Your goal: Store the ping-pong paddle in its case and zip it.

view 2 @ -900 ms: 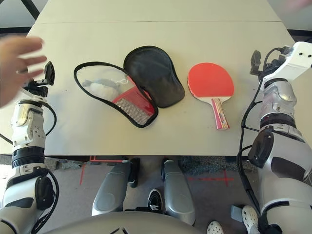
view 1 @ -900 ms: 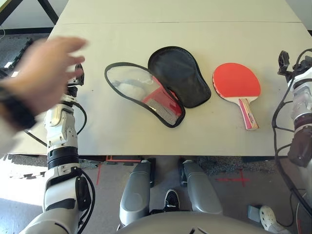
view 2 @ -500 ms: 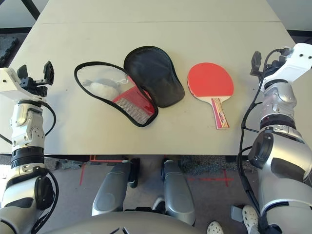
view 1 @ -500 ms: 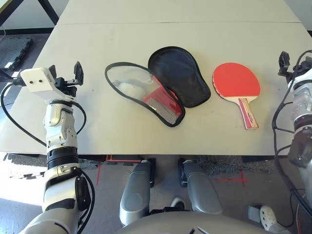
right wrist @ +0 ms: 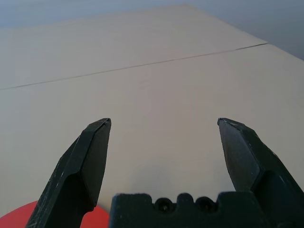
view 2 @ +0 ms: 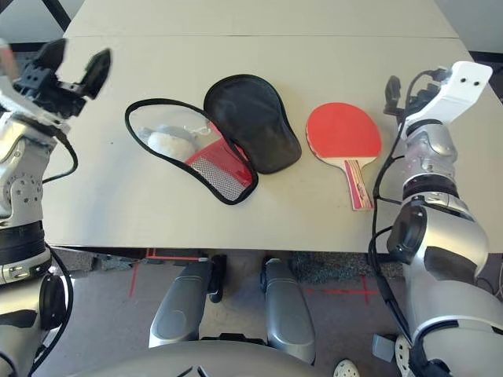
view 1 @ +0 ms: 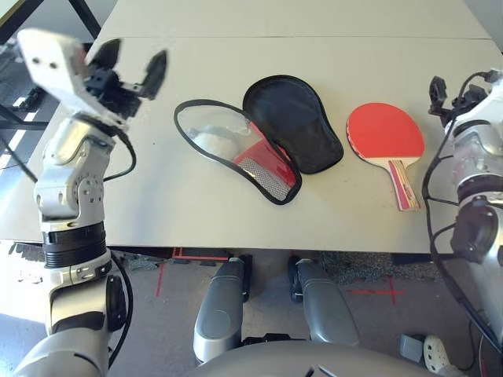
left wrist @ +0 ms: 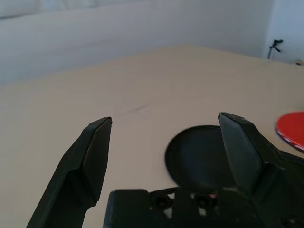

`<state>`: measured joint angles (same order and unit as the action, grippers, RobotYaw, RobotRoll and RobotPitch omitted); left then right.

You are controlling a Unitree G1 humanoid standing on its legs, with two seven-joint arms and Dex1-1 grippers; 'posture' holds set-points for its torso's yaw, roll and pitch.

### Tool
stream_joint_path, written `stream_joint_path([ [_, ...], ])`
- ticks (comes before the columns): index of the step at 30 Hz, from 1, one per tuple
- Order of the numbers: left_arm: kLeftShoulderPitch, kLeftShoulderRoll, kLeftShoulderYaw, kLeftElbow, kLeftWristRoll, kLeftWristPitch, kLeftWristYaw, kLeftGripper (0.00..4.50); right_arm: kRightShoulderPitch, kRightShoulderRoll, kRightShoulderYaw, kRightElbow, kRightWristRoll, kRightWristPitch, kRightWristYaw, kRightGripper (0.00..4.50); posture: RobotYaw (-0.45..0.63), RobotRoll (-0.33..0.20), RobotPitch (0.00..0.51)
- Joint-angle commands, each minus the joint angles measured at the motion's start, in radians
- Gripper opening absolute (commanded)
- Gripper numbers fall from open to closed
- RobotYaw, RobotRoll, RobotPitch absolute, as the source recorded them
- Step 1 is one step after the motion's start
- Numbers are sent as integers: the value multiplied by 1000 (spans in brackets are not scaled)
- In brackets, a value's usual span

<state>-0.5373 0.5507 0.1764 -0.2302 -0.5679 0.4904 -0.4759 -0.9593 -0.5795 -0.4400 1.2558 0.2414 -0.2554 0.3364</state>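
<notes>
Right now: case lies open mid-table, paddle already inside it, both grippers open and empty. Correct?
Not quite. The paddle isn't inside; it lies on the table to the right of the open case, as the left eye view shows. Left gripper and right gripper are open, empty.

The ping-pong paddle [view 1: 386, 136] lies flat on the table, red rubber face up. Its striped handle points toward 5 o'clock, to the table's near edge. The case [view 1: 263, 147] lies just beside it, at its 9 o'clock, not touching. The case is unzipped and spread open: one half shows black lining and lies toward 1 o'clock, the other half, with red fabric and mesh, stretches toward 10 o'clock. A whitish lump [view 1: 211, 143] sits inside that half.
</notes>
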Motion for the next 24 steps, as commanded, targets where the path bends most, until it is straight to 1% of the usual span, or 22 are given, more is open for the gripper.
stream_joint_path([
  [1,-2,14,-75,-76,-54,100,-78,4500,0,14,8,-29,6,36,-2,4464,225,0,236],
  [2,-6,12,-90,-86,-63,119,-89,4500,0,17,12,-36,5,50,-5,4464,197,0,239],
  [3,-10,11,-102,-93,-73,140,-101,4500,3,24,24,-51,-5,56,-9,4464,197,0,239],
  [6,-22,17,-145,-101,-76,177,-143,4500,14,48,42,-126,0,121,-17,4464,150,0,243],
  [8,-27,18,-168,-88,-60,179,-168,4500,40,62,59,-220,2,166,-27,4464,120,0,244],
  [10,-34,14,-189,-63,-43,170,-191,4500,83,78,76,-379,12,290,-54,4464,93,0,246],
  [12,-44,1,-207,-37,-31,159,-209,4500,143,89,86,-607,46,495,-96,4464,55,0,248],
  [14,-53,-12,-223,-15,-18,148,-221,4500,210,70,132,-837,32,723,-130,4464,32,0,250],
  [15,-57,-17,-235,-2,-7,140,-230,4500,236,52,154,-956,43,881,-139,4464,25,0,251],
  [16,-59,-21,-243,7,1,135,-236,4500,254,41,165,-1040,53,994,-147,4464,12,0,253],
  [17,-61,-27,-253,18,12,127,-246,4500,268,23,173,-1148,86,1155,-147,4464,1,0,254],
  [19,-63,-35,-264,33,25,117,-260,4500,276,3,177,-1289,125,1409,-154,4464,-13,0,257],
  [20,-65,-40,-270,43,31,112,-268,4500,277,-1,177,-1358,134,1571,-164,4464,-24,0,261],
  [22,-69,-50,-276,55,39,106,-281,4500,274,9,165,-1456,145,1788,-182,4464,-38,0,260],
  [24,-73,-57,-280,63,43,104,-292,4500,283,19,154,-1509,176,1862,-200,4464,-54,0,259],
])
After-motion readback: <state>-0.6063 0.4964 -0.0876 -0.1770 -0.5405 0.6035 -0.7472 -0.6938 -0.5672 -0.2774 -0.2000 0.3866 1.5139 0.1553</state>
